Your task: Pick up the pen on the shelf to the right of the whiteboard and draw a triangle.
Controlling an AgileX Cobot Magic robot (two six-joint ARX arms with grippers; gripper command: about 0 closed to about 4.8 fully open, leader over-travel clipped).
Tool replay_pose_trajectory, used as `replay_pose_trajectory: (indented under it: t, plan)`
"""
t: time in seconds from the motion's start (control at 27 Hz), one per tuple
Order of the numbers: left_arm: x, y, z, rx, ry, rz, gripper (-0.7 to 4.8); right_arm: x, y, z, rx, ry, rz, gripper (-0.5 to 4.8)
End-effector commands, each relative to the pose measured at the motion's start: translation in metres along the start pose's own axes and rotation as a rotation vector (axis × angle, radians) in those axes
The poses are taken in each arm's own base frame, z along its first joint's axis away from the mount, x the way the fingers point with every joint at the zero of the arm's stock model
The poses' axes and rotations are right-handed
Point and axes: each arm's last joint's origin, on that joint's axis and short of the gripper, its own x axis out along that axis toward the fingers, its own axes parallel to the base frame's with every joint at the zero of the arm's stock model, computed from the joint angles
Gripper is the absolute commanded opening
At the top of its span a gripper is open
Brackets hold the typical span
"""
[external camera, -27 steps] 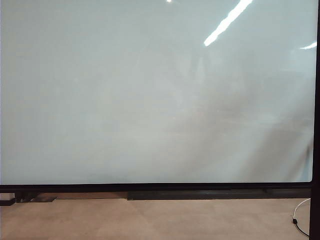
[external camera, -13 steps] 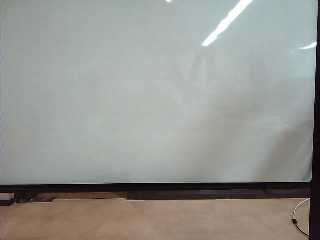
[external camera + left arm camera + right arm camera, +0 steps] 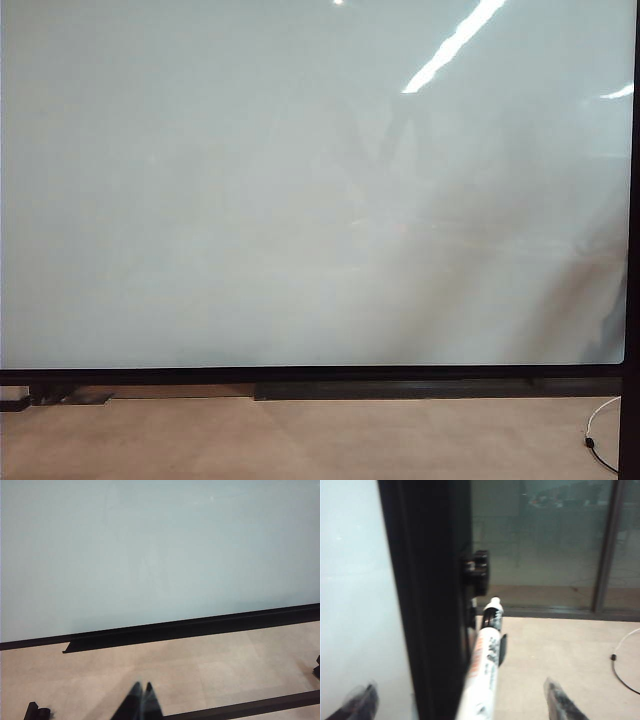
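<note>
The whiteboard [image 3: 300,200] fills the exterior view, pale and glossy with ceiling lights reflected; no triangle is in view on it, and neither gripper shows there. In the right wrist view the pen [image 3: 485,665], white with a dark cap, stands beside the board's black frame [image 3: 430,605] against a small black holder [image 3: 502,650]. My right gripper [image 3: 460,695] is open, its fingertips [image 3: 555,695] wide apart on either side of the frame and pen, touching neither. My left gripper [image 3: 141,689] is shut and empty, low above the floor in front of the whiteboard [image 3: 150,555].
A black knob [image 3: 477,572] juts from the frame above the pen. A white cable with a black end [image 3: 597,435] lies on the beige floor at the right. A black rail [image 3: 400,390] runs under the board. Glass panels [image 3: 545,540] stand behind.
Faint reflections and a shadow near the board's right edge have shifted and grown. Nothing else in the exterior view has moved.
</note>
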Motion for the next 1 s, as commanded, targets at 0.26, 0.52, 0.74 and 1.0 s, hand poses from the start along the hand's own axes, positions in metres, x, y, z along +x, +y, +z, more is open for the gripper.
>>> replay_pose_trajectory:
  t: [0.26, 0.52, 0.74, 1.0]
  plan:
    - [-0.0003, 0.0, 0.0016, 0.001, -0.008, -0.002, -0.05, 0.0103, -0.0027, 0.001, 0.036, -0.034, -0.037, 4.18]
    - [-0.0003, 0.0, 0.0016, 0.001, -0.008, -0.002, -0.05, 0.0101, -0.0023, -0.001, 0.046, -0.029, -0.036, 4.18]
    - [-0.0003, 0.0, 0.0016, 0.001, -0.008, -0.002, -0.05, 0.0094, -0.001, -0.002, 0.067, -0.025, -0.024, 3.55]
    - [-0.0003, 0.0, 0.0016, 0.001, -0.008, -0.002, -0.05, 0.009, -0.0009, -0.0022, 0.052, -0.02, 0.0, 3.55]
